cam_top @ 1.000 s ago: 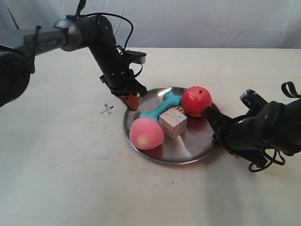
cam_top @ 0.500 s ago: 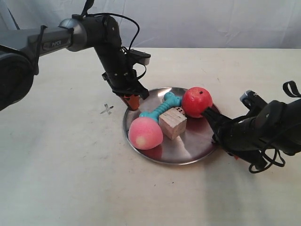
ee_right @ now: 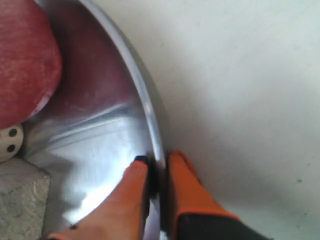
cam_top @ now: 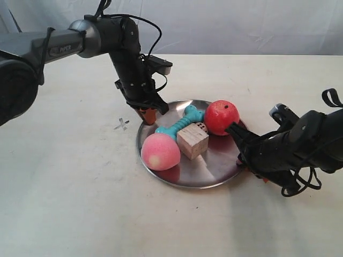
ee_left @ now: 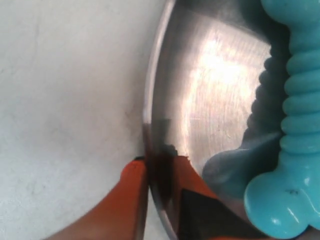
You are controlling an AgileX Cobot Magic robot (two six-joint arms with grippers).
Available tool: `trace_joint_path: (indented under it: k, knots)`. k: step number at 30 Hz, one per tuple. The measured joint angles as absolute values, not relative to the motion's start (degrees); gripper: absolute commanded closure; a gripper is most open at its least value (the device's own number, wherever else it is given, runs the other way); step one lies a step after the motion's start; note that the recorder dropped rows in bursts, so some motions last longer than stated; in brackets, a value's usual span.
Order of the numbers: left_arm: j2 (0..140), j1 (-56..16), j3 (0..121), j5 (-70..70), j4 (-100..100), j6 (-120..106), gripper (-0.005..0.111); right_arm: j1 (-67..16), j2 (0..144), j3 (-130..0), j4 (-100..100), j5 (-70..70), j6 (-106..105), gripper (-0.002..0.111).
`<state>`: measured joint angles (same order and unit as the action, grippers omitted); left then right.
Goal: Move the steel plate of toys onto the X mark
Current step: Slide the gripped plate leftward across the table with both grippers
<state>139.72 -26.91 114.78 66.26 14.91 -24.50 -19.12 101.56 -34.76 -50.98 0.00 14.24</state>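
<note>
Steel plate of toys held at opposite edges.
Jaws of left gripper and right gripper clamp its rim, the left one near the X mark.

Pale, off-white counter carried the steel plate near its middle, and there was the small X mark, drawn on bare surface just beside the plate's rim.

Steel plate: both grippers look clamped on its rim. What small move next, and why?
Probably carry the steel plate, kept level, toward the X mark. The left gripper and right gripper pinch opposite sides of its rim, and the mark lies uncovered beyond the left one.
</note>
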Motion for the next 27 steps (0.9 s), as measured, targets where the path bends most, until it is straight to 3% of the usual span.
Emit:
trace_joint_path:
  k: [27]
  knots:
    - [137.5, -27.5, 114.0, 68.1, 6.6, -22.9, 0.107, -19.6, 99.1, -38.2, -48.5, 9.7, 13.2, 0.109]
